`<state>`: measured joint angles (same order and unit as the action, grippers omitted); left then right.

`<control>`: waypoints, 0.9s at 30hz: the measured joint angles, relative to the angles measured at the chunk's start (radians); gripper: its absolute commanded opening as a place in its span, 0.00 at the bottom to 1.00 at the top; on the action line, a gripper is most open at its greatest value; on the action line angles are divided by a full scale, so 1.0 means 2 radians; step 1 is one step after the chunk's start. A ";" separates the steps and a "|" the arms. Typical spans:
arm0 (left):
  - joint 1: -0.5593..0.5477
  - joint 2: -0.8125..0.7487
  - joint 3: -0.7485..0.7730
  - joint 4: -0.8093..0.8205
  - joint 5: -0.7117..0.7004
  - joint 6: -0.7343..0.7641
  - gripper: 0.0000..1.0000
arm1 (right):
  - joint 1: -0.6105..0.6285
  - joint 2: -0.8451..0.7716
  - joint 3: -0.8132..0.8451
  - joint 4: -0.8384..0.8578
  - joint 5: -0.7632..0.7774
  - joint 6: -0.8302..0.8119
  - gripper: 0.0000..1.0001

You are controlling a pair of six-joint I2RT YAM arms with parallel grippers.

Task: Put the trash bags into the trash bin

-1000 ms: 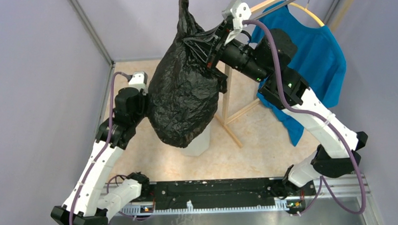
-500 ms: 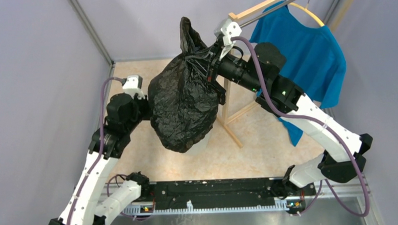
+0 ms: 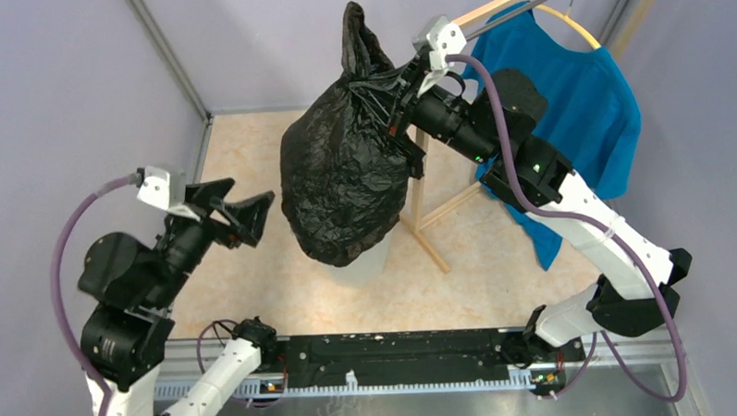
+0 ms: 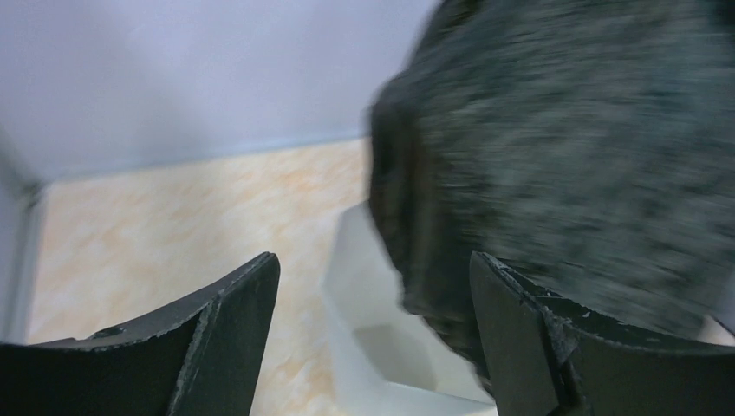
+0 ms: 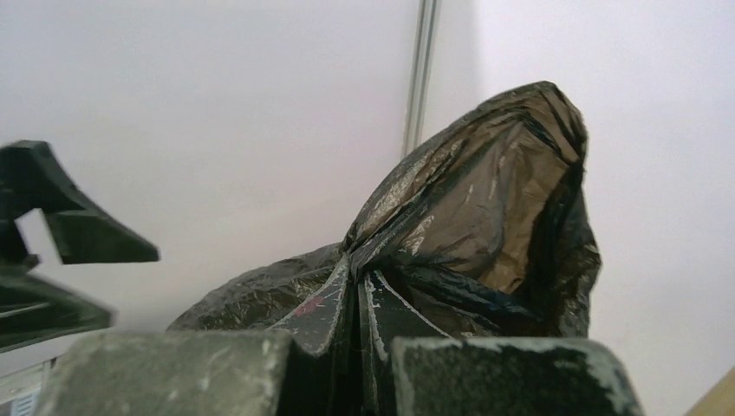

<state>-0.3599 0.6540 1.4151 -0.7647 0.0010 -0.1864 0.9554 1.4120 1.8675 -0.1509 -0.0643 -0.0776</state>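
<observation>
1. Trash bag (image 3: 345,181) hangs in the air, gathered at its neck and pinched there by the right gripper (image 3: 393,96). The gripper's fingers are pressed together on the bunched plastic, and the loose top flares up above the grip, brownish where light passes through.
2. Its bulging bottom hangs directly over the trash bin (image 3: 371,263), so only a strip of white shows from above. Whether the bag touches the rim cannot be told.
3. The left gripper (image 3: 240,217) is spread wide and holds nothing. It sits left of the bag, apart from it and pointing toward it; its own camera view is blurred.
4. The bin stands on a beige marbled floor surface (image 3: 252,147).
5. Pale lilac walls (image 3: 65,89) close the left, back and right sides, with a metal post (image 3: 170,58) in the back-left corner.
6. A wooden rack (image 3: 420,202) stands just right of the bin, carrying a blue shirt (image 3: 583,99) on a yellow hanger (image 3: 571,23).
</observation>
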 measured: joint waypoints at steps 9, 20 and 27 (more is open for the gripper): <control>0.000 -0.016 -0.074 0.137 0.430 -0.036 0.86 | 0.000 0.026 0.007 -0.003 -0.005 0.008 0.00; 0.000 0.094 -0.139 0.141 0.394 -0.047 0.80 | 0.000 0.028 0.007 0.002 -0.030 0.042 0.00; 0.000 0.075 -0.172 0.136 0.276 -0.044 0.88 | 0.000 0.028 0.005 0.005 -0.059 0.068 0.00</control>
<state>-0.3595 0.8036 1.0710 -0.4934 0.5537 -0.2749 0.9554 1.4673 1.8778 -0.1406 -0.1825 0.0586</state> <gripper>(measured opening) 0.863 0.004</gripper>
